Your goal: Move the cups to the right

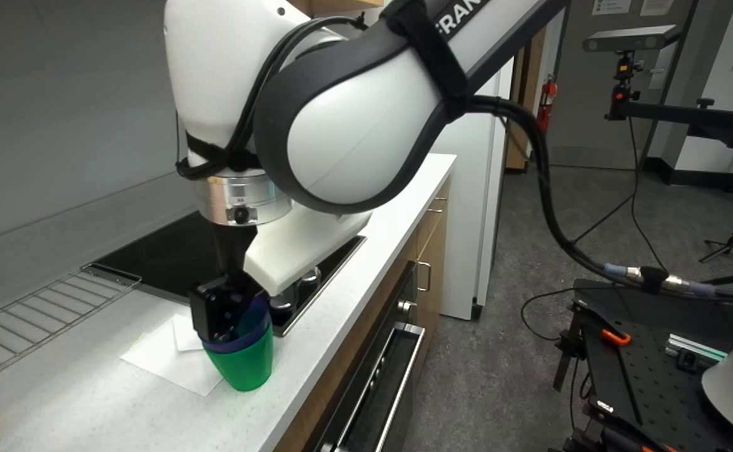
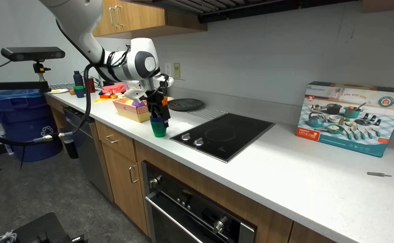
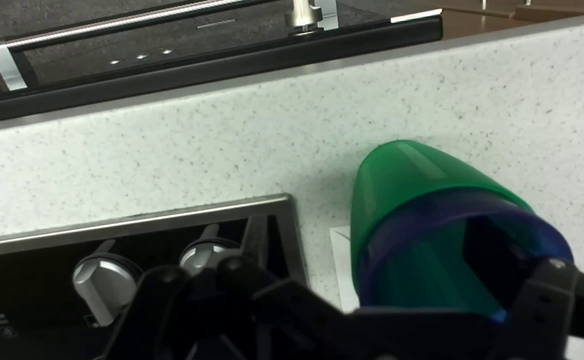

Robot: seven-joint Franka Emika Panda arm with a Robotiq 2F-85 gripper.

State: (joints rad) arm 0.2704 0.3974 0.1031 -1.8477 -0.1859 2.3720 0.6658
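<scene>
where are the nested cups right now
In an exterior view, the nested cups are left of center, at the gripper, between the basket and the black cooktop.

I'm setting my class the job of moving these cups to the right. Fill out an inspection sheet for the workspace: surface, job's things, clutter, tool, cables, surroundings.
Surface: white speckled counter with a black cooktop.
Job's things: blue cup nested in green cup, beside a corner of the cooktop.
Clutter: white paper close by the cups; wire rack, filled container, dark pan and boxed play-kitchen set also on the counter.
Tool: open; one finger inside the cups, the other outside.
Cables: thick black cable strapped along the arm, looping over the floor, away from the cups.
Surroundings: oven below, blue bin, mounted camera, fire extinguisher.
</scene>
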